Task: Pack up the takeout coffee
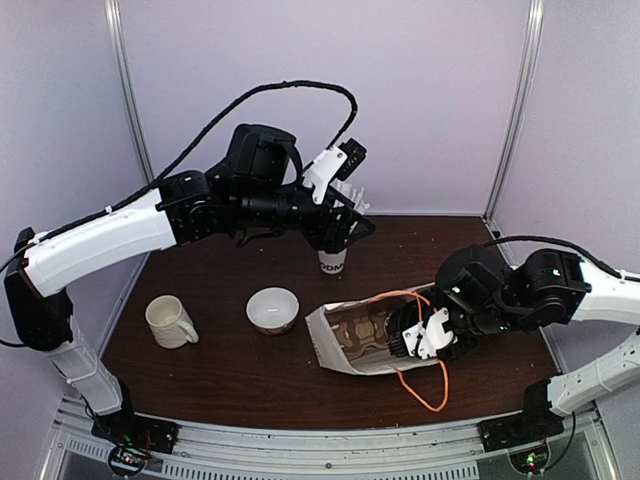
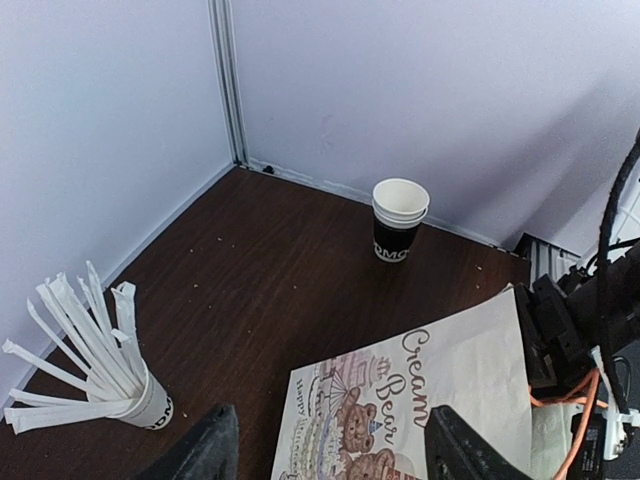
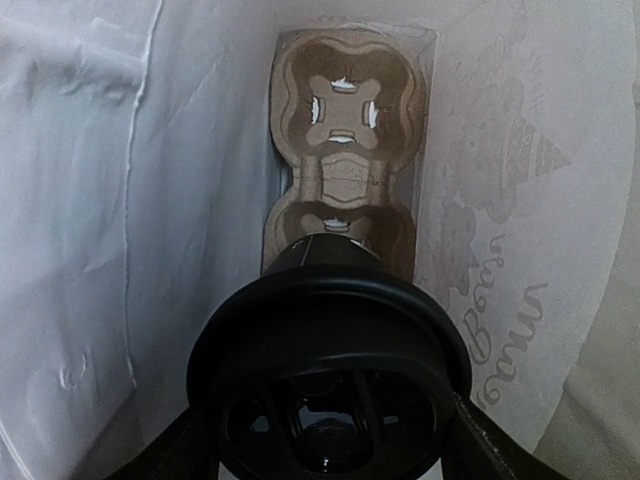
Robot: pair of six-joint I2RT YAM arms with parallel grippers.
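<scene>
Inside the paper bag (image 3: 80, 200), the takeout coffee (image 3: 330, 320) is gripped by the right claw (image 3: 330, 445) close to the cardboard cup tray (image 3: 345, 130), the left claw (image 2: 330, 450) is seen open and empty, and coffee could be spilled if the cup is let go beside a tray hole.

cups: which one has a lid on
The black cup inside the paper bag, in the right tool: it alone has a round black lid. The other black cup, the stirrer cup and the mug are open-topped.
</scene>
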